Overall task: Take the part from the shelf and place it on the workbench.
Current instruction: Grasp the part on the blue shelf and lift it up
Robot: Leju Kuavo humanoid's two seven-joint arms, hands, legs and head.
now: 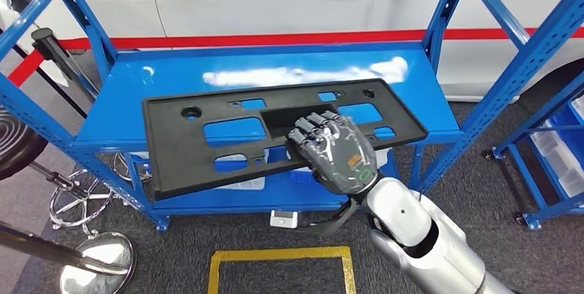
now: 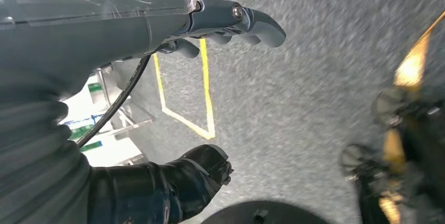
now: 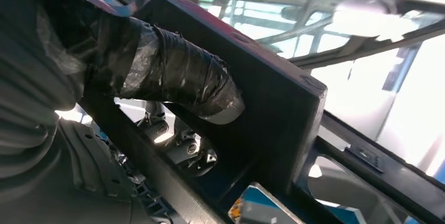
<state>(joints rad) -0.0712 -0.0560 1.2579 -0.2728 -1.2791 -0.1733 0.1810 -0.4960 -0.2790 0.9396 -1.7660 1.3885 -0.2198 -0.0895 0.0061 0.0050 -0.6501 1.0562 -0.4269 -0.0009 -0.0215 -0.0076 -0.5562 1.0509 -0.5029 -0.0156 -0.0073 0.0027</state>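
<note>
The right hand point(image 1: 335, 151) grips the part point(image 1: 206, 135) at its near edge, thumb under and fingers on top. The part is in the air above the blue shelf point(image 1: 289, 67) and overhangs its front. Held at one place only, this long flat panel may tilt or slip. It is black matte plastic with cut-outs. The left hand point(image 2: 231, 24) hangs with nothing in it, fingers loosely apart.

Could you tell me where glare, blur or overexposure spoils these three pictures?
Head view: sharp, with a white glare streak on the blue shelf behind the black part that the right hand grips. Left wrist view: floor and dark shapes at the far edge are motion-blurred beyond the left hand. Right wrist view: background behind the part is blown out white; the thumb shows clearly.
</note>
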